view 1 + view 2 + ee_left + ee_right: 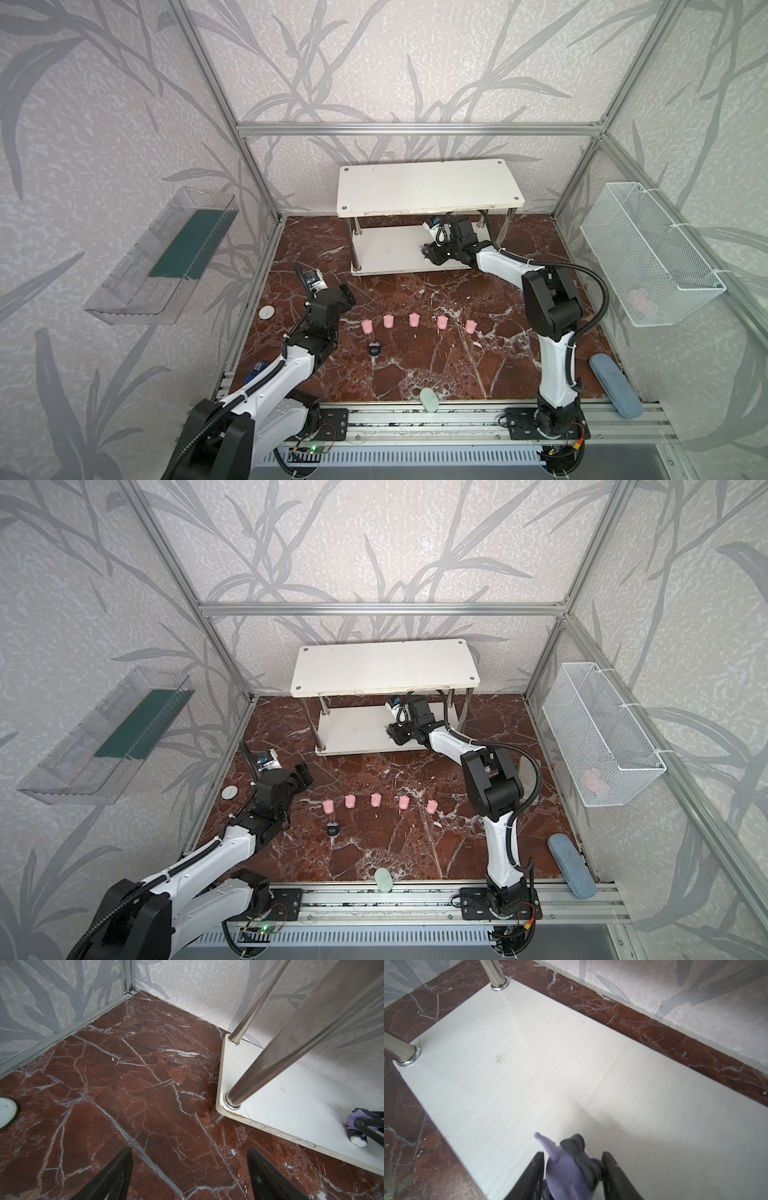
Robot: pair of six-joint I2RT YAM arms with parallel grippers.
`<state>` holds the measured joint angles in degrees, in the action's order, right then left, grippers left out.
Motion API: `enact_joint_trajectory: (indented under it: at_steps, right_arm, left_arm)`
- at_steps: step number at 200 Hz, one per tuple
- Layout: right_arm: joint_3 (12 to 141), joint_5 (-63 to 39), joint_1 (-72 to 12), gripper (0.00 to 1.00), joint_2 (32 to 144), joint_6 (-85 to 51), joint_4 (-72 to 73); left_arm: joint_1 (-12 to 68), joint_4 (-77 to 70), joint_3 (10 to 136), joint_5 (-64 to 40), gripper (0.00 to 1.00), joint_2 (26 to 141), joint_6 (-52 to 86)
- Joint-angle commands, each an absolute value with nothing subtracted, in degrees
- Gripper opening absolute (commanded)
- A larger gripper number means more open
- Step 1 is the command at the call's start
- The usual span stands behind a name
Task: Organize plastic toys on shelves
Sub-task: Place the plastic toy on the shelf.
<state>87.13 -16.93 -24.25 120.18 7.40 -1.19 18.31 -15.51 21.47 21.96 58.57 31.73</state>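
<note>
The shelves [428, 191] are a white two-tier rack on chrome posts at the back, seen in both top views [382, 667]. My right gripper [573, 1154] reaches in over the lower board [550, 1064], its fingers on either side of a purple figurine [566, 1167] that rests on the board. A thin gap shows beside one finger. The figurine [357, 1116] also shows in the left wrist view. Several pink pig toys [414, 320] stand in a row on the marble floor. A black and lilac figurine [375, 350] stands near my left gripper [347, 293], which is open and empty [190, 1151].
A white disc [267, 311] lies by the left wall. A pale green oval [429, 400] sits at the front edge and a blue-grey case [615, 384] at the front right. A clear tray [162, 257] hangs on the left wall, a wire basket [648, 253] on the right.
</note>
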Motion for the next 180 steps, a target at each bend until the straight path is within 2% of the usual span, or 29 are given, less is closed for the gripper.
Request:
enact_joint_trajectory:
  at_steps: [1, 180]
  right_arm:
    - [86.3, -17.1, -23.9, 0.47, 118.3, 7.5, -0.4]
    - [75.2, -20.2, -24.0, 0.52, 108.1, 2.4, 8.6]
  left_arm:
    - [18.1, -16.3, 20.6, 22.3, 0.84, 58.5, 32.5]
    - [18.0, -16.3, 20.0, 22.6, 0.84, 57.9, 32.9]
